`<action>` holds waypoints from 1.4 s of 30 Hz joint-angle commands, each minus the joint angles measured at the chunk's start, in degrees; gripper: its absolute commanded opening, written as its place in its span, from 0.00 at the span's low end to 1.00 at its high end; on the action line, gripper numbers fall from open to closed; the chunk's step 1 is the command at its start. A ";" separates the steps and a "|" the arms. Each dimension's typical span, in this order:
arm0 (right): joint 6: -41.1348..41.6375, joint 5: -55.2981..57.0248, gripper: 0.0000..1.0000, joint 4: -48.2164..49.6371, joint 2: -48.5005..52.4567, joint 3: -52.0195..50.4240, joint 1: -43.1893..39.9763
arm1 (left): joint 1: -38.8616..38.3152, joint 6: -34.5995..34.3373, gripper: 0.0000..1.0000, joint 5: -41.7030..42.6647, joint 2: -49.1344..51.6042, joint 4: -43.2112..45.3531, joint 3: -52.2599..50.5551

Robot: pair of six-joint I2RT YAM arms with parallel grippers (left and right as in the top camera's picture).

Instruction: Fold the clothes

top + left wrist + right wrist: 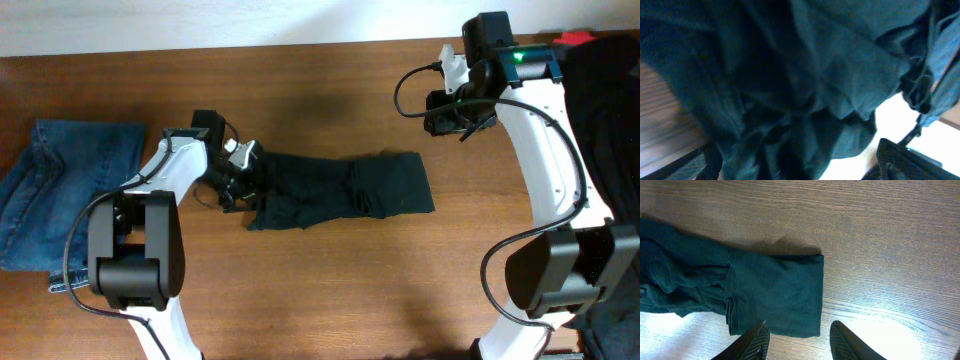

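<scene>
One black short-sleeved soft-fabric T-shirt (345, 190) lay bunched on the brown wood-grain table (330, 290), which a white wall (200, 20) bordered. The left gripper (238, 172) stood with jaws wide apart at the shirt's left end. The right gripper (797, 340) hung parted and empty near its right end.

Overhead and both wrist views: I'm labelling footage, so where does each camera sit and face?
Overhead: above the table, facing down; left arm, right arm, T-shirt, jeans.
Left wrist: pressed close to T-shirt fabric; its own finger low right.
Right wrist: above the table, facing down at the T-shirt's folded end; open right pincer below.
All three share the T-shirt.
</scene>
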 commanded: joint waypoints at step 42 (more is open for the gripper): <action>-0.50 0.70 0.44 -1.79 0.07 0.26 -0.26 | -4.48 -0.02 0.01 -8.90 -22.18 -0.35 1.49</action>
